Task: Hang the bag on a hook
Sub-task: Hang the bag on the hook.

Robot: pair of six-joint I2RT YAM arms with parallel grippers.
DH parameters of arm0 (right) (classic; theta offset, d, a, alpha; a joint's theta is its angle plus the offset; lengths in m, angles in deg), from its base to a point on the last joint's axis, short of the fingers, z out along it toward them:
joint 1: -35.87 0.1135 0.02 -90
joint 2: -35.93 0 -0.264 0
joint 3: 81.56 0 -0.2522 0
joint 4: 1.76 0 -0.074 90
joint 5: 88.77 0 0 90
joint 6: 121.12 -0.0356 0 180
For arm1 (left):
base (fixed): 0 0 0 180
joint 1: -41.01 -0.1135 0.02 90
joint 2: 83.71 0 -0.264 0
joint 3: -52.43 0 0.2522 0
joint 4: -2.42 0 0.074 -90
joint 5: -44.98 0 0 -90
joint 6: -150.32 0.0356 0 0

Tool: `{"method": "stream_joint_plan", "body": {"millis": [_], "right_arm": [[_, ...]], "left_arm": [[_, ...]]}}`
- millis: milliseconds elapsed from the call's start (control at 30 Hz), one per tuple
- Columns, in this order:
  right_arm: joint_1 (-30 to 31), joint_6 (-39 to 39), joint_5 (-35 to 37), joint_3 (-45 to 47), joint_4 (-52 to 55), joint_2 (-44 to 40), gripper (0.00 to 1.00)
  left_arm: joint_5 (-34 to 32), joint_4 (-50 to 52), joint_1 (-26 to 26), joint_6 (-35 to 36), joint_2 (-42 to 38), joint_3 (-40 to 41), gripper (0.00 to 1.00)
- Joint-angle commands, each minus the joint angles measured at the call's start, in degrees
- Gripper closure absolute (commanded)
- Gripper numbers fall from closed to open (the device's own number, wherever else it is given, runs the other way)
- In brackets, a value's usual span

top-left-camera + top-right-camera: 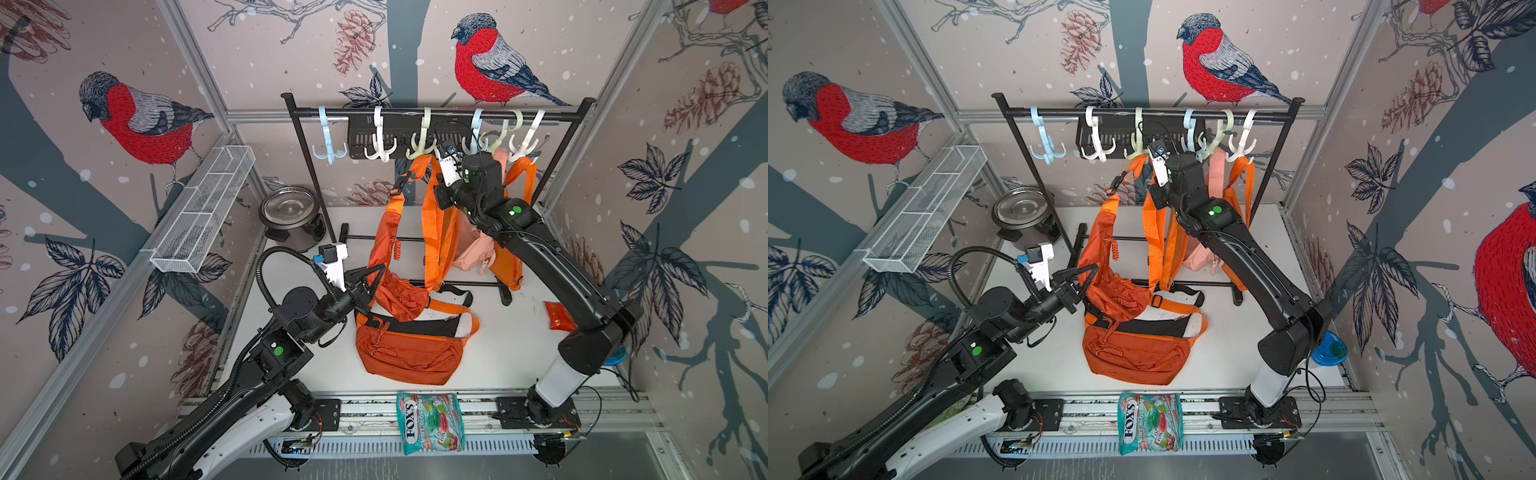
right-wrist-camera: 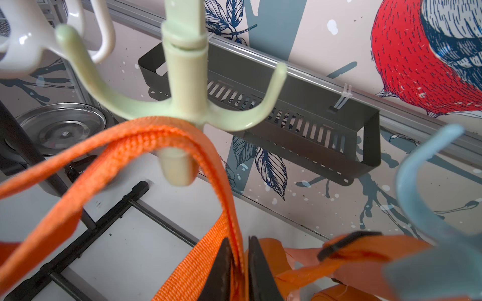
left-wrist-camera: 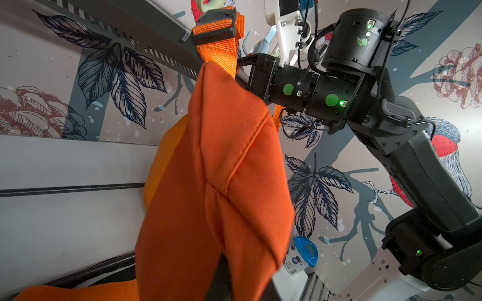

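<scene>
the orange bag hangs mid-rack, its strap already looped over the pale green hook. the left gripper is clamped on the bag's body. the right gripper has its jaws barely apart around the strap, grip unclear. what's left is for both to let go.

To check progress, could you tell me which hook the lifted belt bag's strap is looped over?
The pale green hook third from the rail's left end; the white hook and blue hook left of it hang bare.
</scene>
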Motion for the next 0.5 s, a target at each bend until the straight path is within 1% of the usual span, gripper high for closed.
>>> {"method": "stream_joint_plan", "body": {"millis": [0,133,167,200,300,367,467], "right_arm": [[-0.32,-0.52,-0.59,1.91,-1.95,-1.33,0.84],[-0.96,-1.51,-0.80,5.68,-3.54,-3.61,0.82],[-1.09,-1.70,-0.85,6.66,-4.09,-4.34,0.80],[-1.13,-1.87,-0.90,7.56,-4.50,-4.96,0.78],[-1.14,-2.23,-0.69,10.35,-5.72,-7.13,0.67],[-1.14,-2.50,-0.69,12.04,-6.42,-8.57,0.62],[-1.07,-3.19,-1.11,14.71,-7.55,-10.68,0.52]], "left_arm": [[1.12,-3.72,-0.24,-0.89,1.03,0.26,1.00],[2.19,-4.84,-0.94,-1.94,2.68,1.57,1.00],[2.53,-5.03,-1.10,-2.12,3.11,1.84,0.98],[2.84,-5.13,-1.12,-2.25,3.50,1.88,0.94],[3.31,-5.13,-1.19,-2.21,4.65,1.88,0.75],[3.16,-5.13,-1.21,-2.24,5.01,1.78,0.66],[3.09,-4.67,-1.20,-1.83,5.10,1.76,0.50]]}}
